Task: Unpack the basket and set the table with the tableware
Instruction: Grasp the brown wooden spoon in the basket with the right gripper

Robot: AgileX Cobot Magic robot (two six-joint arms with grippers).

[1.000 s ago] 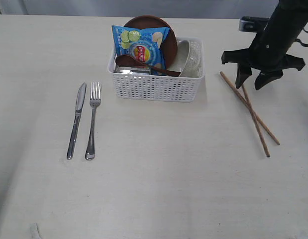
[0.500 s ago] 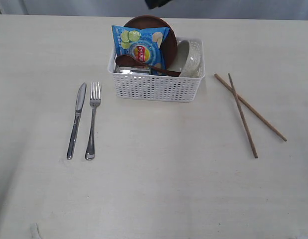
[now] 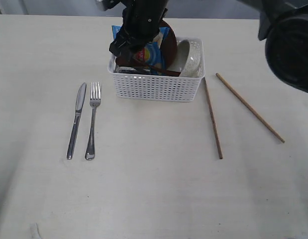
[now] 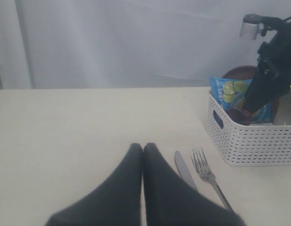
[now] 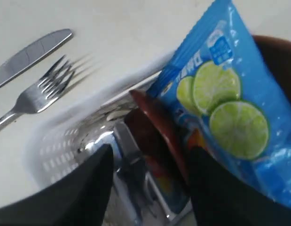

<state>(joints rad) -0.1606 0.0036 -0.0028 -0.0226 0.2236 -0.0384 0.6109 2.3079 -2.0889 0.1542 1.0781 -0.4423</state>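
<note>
Right pincer (image 5: 151, 153): wide open, down over the left end of the white rectangular plastic basket w/ perforated grid sides (image 3: 156, 87); reaches across from the right side of the ext. view. Dark fingers (image 5: 89, 188) well apart. Btw them: bowl end of the dark red-brown wooden spoon (image 5: 157, 122) and the small steel cup (image 5: 100, 141). Nothing gripped. Touching either or not: cannot tell, view blurred. Just beside one finger: blue chip bag w/ lime-slice print (image 5: 230, 108), upright in the basket.

Left pincer (image 4: 143, 153): closed, tips pressed together, nothing btw them. Out of the ext. view; sits above the bench in its own cam, well apart from the basket.

Basket: toward the far middle of the pale off-white bench w/ faint wood grain (image 3: 154, 194). Inside, besides spoon, cup & bag: brown round plate (image 3: 169, 42) on edge behind the bag; off-white round bowl (image 3: 186, 57) tipped on its side at the right end.

Left of the basket, on the bench: steel knife (image 3: 76, 119) & steel fork (image 3: 92, 119), side by side, approx. parallel, not touching, knife on the outside.

Right of the basket: two wooden chopsticks (image 3: 212, 117), apart from each other. Nearer one w/ its far end just beside the basket's right corner; farther chopstick (image 3: 250, 108) slants away to the right.
</note>
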